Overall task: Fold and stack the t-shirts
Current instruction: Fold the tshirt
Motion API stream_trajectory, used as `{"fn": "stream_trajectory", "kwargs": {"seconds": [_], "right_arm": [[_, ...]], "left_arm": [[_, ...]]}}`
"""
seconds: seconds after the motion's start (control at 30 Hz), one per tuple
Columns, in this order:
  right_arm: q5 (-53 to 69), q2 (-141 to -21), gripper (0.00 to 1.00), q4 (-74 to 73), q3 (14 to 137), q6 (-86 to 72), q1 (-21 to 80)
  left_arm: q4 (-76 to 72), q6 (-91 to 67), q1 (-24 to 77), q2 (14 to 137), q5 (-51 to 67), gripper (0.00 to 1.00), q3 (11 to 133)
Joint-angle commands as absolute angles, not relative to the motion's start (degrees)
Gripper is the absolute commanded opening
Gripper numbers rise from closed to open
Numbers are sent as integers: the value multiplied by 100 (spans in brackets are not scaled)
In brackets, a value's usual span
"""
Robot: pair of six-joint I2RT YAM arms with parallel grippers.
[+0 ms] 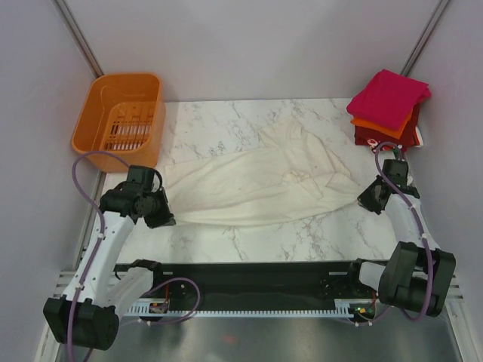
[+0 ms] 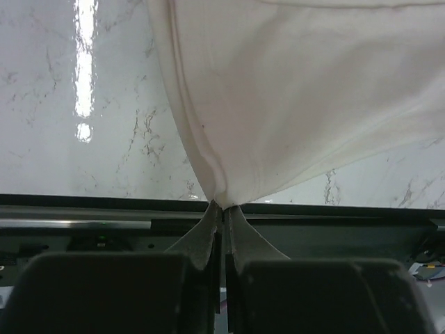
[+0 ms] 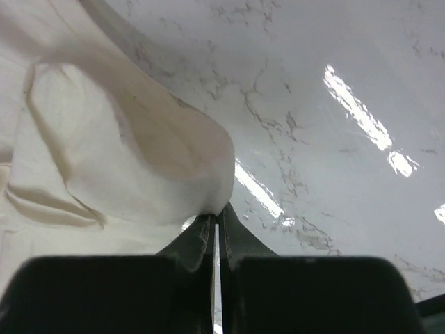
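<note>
You had the left end effector point(image 1: 164, 217) and right end effector point(image 1: 367, 199) each pinched shut on opposite edges of the soft, rumpled cream t-shirt point(image 1: 256, 185) across the glossy marble bench point(image 1: 264, 237), where lifting both evenly would likely spread it flat; beyond, folded t-shirts point(image 1: 389, 105) sat stacked in the far-right corner.

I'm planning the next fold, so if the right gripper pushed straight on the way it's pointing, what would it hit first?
The cream shirt: the right gripper is shut on its edge, and bunched cloth lies directly ahead. Beyond that, probably the marble table, though depth is unclear.
</note>
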State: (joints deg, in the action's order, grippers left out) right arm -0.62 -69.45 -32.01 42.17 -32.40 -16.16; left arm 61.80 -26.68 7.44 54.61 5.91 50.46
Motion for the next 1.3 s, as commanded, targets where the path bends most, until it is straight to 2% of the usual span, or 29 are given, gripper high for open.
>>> {"fn": "stream_trajectory", "kwargs": {"seconds": [0.0, 0.03, 0.07, 0.1, 0.13, 0.17, 0.2, 0.23, 0.27, 0.4, 0.47, 0.63, 0.73, 0.77, 0.83, 0.97, 1.27], "right_arm": [[-87, -6391, 6, -3498, 4079, -3384, -1687], [-140, -6320, 12, -3524, 4061, -3392, -1696], [-167, -6258, 45, -3585, 4052, -3401, -1714], [-184, -6188, 68, -3595, 4078, -3401, -1740], [-193, -6179, 84, -3603, 4113, -3393, -1740], [-228, -6205, 94, -3673, 4174, -3384, -1740], [-246, -6205, 95, -3691, 4305, -3332, -1740], [-237, -6205, 96, -3683, 4368, -3305, -1740], [-263, -6188, 96, -3709, 4446, -3287, -1740], [244, -6065, 95, -3525, 4798, -3129, -1644], [500, -6108, 89, -3385, 4921, -3085, -1399], [264, -6880, 82, -3130, 5344, -3067, 278], [150, -7390, 71, -2893, 5344, -3225, 694], [106, -7574, 65, -2831, 5326, -3269, 773], [36, -7777, 59, -2690, 5317, -3278, 888], [-175, -8330, 57, -2681, 5440, -3261, 1089], [-598, -8833, 59, -2733, 5432, -3208, 1424]], "left_arm": [[6731, -3075, 703, 5002, 879, 2, 4983], [6811, -3102, 703, 4888, 879, 6, 5001], [6881, -3129, 712, 4843, 888, 12, 4992], [7047, -3129, 712, 4808, 931, 42, 4983], [7110, -3112, 712, 4721, 1071, 59, 4966], [7215, -3094, 703, 4668, 1081, 71, 4983], [7294, -3076, 712, 4623, 1090, 82, 5036], [7417, -3076, 703, 4562, 1072, 98, 5114], [7461, -3076, 712, 4466, 1081, 100, 5159], [7471, -3042, 712, 4491, 941, 100, 5405], [7427, -2936, 721, 4605, 686, 100, 5624], [6883, -2707, 738, 4860, 573, 99, 5879], [6435, -2418, 738, 4931, 440, 99, 5854], [6347, -2365, 738, 4931, 396, 99, 5810], [6004, -2347, 747, 4843, 474, 98, 5565], [5652, -2443, 738, 4808, 904, 97, 5151], [5555, -2426, 747, 4887, 1063, 97, 5071]]}}
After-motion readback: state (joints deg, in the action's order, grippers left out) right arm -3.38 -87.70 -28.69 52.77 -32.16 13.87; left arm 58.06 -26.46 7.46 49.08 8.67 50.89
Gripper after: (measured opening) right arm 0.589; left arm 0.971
